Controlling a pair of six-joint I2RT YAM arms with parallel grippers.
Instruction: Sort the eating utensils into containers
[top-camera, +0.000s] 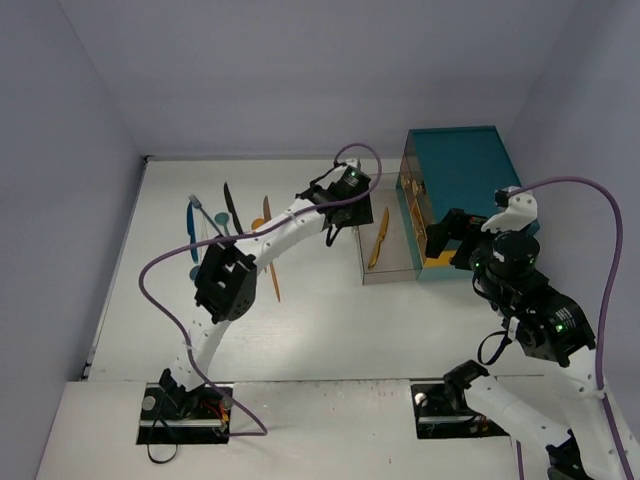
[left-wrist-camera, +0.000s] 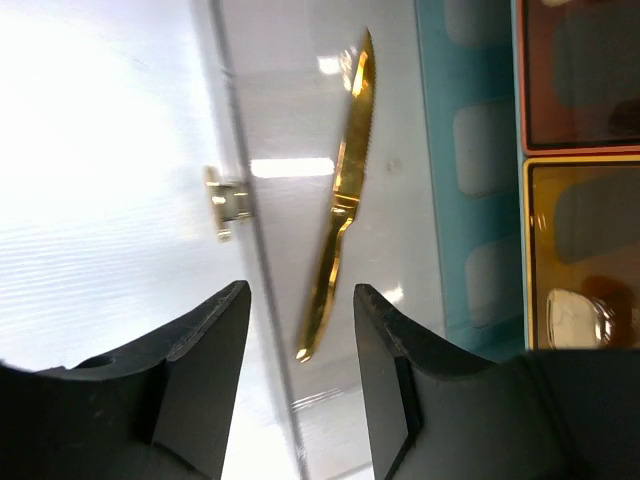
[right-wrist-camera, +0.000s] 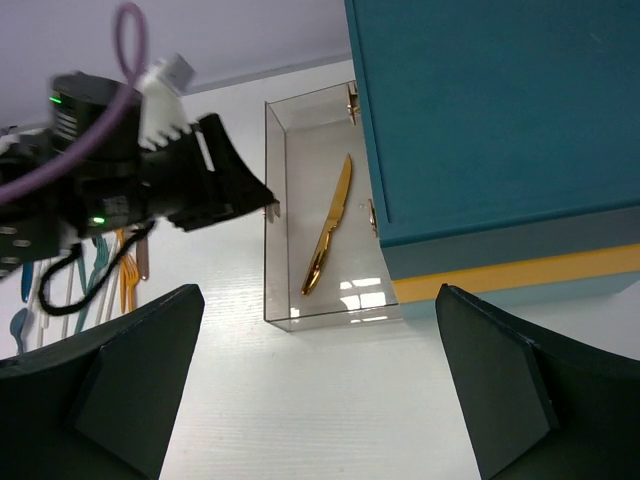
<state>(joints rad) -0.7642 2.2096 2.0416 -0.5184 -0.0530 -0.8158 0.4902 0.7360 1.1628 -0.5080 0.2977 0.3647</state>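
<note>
A slim gold metal knife (left-wrist-camera: 345, 190) lies inside the see-through rectangular box (top-camera: 395, 270). The left pincer (left-wrist-camera: 300, 292) is spread, empty, over the box's edge. The right pincer (right-wrist-camera: 318, 300) is spread wide nearby.

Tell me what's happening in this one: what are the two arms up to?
The left gripper hovers open over the clear container, and a gold knife lies flat inside it, not held. The right gripper hangs wide open and empty beside the teal chest. Several other utensils lie on the table further left, not yet sorted.
</note>
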